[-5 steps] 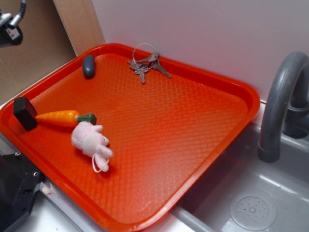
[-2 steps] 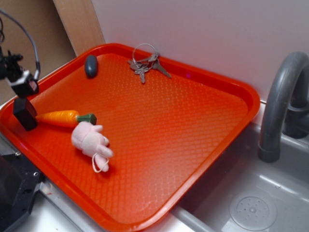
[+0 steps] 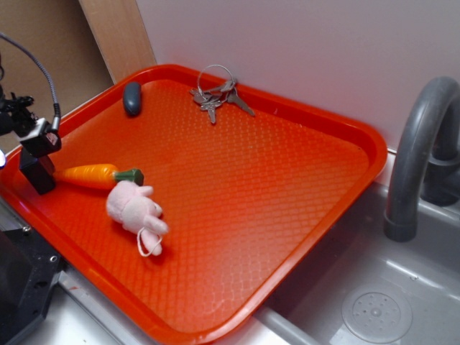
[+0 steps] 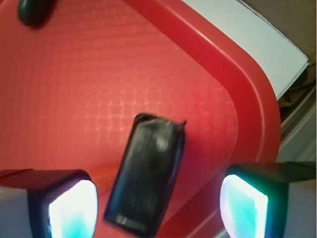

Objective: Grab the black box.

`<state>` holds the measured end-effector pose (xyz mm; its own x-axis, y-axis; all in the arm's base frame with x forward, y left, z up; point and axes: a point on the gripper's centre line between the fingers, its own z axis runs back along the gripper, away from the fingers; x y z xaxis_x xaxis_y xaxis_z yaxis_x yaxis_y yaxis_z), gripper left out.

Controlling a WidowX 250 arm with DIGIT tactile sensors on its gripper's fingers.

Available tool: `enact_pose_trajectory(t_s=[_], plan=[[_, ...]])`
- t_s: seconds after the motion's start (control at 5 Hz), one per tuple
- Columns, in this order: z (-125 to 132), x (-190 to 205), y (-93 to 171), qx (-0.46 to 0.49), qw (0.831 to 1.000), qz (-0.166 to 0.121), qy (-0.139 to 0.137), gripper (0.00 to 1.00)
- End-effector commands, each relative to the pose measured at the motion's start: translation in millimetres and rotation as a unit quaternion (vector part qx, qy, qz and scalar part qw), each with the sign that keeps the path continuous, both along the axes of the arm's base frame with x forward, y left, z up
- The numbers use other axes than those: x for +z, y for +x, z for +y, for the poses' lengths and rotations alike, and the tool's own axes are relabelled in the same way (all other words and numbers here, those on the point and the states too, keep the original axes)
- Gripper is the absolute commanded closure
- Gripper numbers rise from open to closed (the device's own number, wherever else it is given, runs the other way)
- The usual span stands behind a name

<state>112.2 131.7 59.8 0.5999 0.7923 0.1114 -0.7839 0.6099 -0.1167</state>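
Black box (image 4: 146,173) sitting near tray (image 3: 302,215) left corner, beside carrot (image 3: 90,175) tip. Fingers (image 4: 245,201) hanging wide apart either side, not touching – arm mostly cropped out, box top hidden in exterior view.

We see an orange tray (image 3: 302,215) w/ a waffle-textured floor, set at an angle by a white wall (image 3: 309,50). On it, near the left side, a toy carrot (image 3: 90,175) lies flat, green stem end pointing right. Just below that stem end sits a pink plush bunny (image 3: 133,208), a white loop at its lower end. At the tray's far edge we find a bunch of keys (image 3: 215,93) on a wire ring, and left of them, well apart, a dark blue-grey pebble (image 3: 132,98). Right of the tray: a grey sink (image 3: 402,295) w/ a round drain (image 3: 376,313) and a curved grey tap (image 3: 420,154). A wood board (image 3: 118,32) leans at top left.
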Motion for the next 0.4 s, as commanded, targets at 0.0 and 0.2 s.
enact_pose_trajectory(t_s=[0.0, 0.2], plan=[[-7.3, -16.5, 12.7, -0.023, 0.996, 0.061, 0.057, 0.0], [-7.7, -17.7, 12.9, -0.024, 0.996, 0.07, 0.057, 1.0]])
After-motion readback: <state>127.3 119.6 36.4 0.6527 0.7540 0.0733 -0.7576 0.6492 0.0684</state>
